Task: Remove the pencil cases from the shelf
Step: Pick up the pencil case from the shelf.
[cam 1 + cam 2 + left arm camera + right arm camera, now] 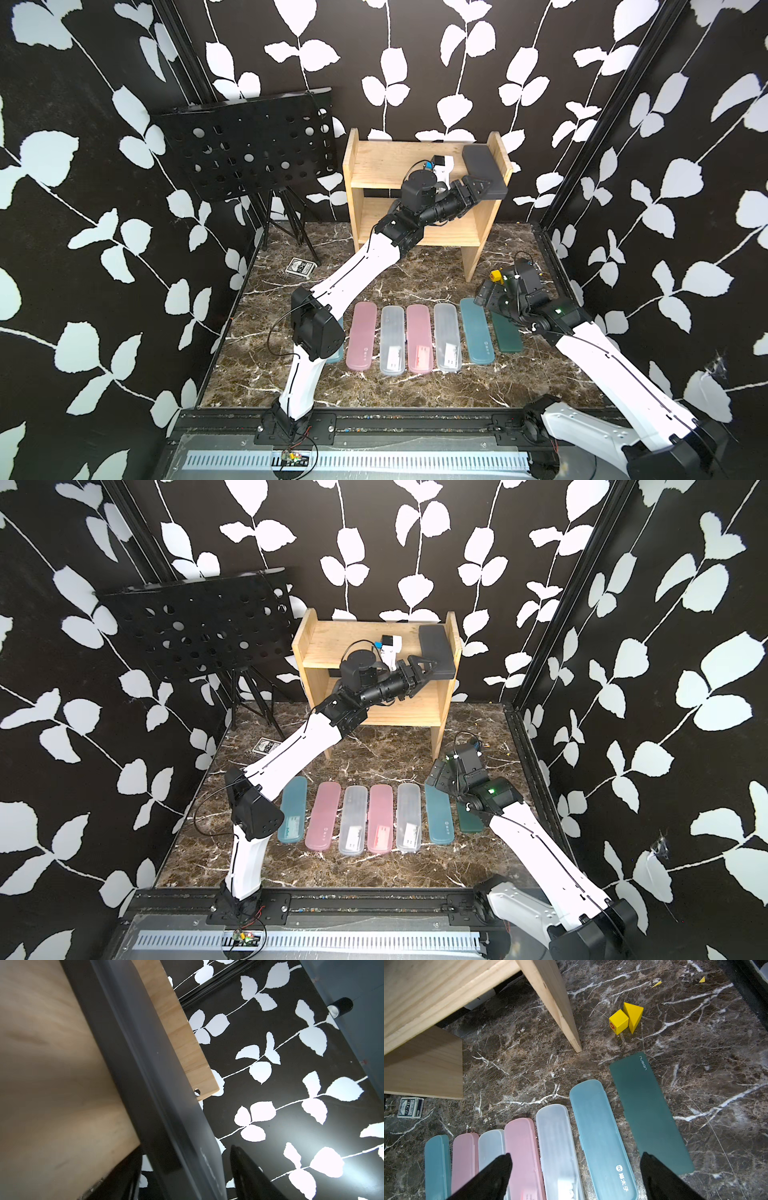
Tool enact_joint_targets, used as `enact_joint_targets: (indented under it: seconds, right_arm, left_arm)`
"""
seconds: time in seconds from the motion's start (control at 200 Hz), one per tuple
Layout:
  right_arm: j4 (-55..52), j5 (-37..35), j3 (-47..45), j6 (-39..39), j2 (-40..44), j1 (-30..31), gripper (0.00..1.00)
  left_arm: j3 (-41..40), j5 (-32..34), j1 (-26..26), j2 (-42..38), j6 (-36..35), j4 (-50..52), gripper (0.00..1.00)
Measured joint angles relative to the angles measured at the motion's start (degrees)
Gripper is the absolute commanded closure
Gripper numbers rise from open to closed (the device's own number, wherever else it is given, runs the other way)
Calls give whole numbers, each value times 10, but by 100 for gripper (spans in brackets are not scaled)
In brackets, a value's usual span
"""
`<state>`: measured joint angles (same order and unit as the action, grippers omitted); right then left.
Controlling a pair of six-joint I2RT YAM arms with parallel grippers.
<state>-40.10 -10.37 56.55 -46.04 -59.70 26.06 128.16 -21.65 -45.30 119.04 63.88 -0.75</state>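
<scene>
Seven pencil cases (pixel 380 818) lie side by side on the table (pixel 415 266). One dark grey case (pixel 484 170) overhangs the shelf's (pixel 386 166) top tier beside its right panel; the left hand (pixel 484 191) straddles its near end, part open, a gap showing. The right hand (pixel 576 1155) hovers wide open, empty, above the row.

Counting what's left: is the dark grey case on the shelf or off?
On it: the dark grey case rests on the shelf, top tier.

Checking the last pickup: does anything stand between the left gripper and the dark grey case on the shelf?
Nothing visible. The left gripper has its jaws on either side of the dark grey case at its near end, which overhangs the shelf top tier beside the side panel.
</scene>
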Motion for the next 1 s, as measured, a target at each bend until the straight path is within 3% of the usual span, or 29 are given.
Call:
enact_joint_targets:
  seconds: [0.14,0.37,0.625,0.83,1.0]
  right_arm:
    - [2,4,0,0,1,0,0]
    - [2,7,0,0,8,0,1]
    - [7,17,9,21,41,14,1]
    - [21,12,71,45,89,68,1]
    - [98,14,122,64,83,137,1]
  left_arm:
    - [-21,-3,0,-3,4,-17,60]
    - [-68,-8,-3,-27,4,-40,100]
    - [-202,1,-3,-116,-59,-62,100]
    - [-425,29,-3,-270,-198,-85,100]
    - [-608,64,-3,-425,-302,-85,100]
